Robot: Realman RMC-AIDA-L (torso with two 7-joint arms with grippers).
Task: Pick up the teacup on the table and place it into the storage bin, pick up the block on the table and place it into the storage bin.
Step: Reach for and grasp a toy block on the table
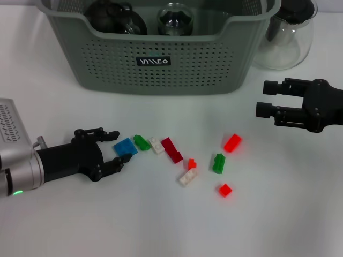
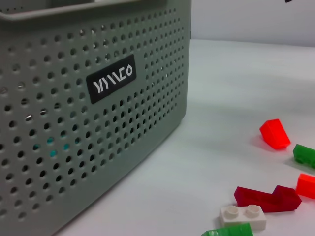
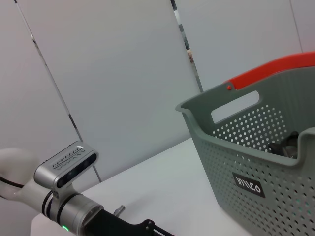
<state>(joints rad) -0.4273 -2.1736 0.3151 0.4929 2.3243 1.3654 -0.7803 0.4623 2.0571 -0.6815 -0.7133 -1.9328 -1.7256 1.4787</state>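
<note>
The left gripper (image 1: 119,145), fingers spread, is lying low around the small blue rigid plastic block (image 1: 125,146) before the grey-green perforated storage bin (image 1: 161,80); light and slick, it likely wants pinching across flat sides, while the right gripper (image 1: 268,100) is hovering open.

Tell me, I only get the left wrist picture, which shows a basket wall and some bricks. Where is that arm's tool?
Observer: The left tool is open, with a fingertip on either side of a blue block.
Operator: And the other arm?
Observer: The right tool hovers open off to the right, apart from every block.
Operator: Is there anything in the basket?
Observer: Dark glassware sits inside the storage bin.
</note>
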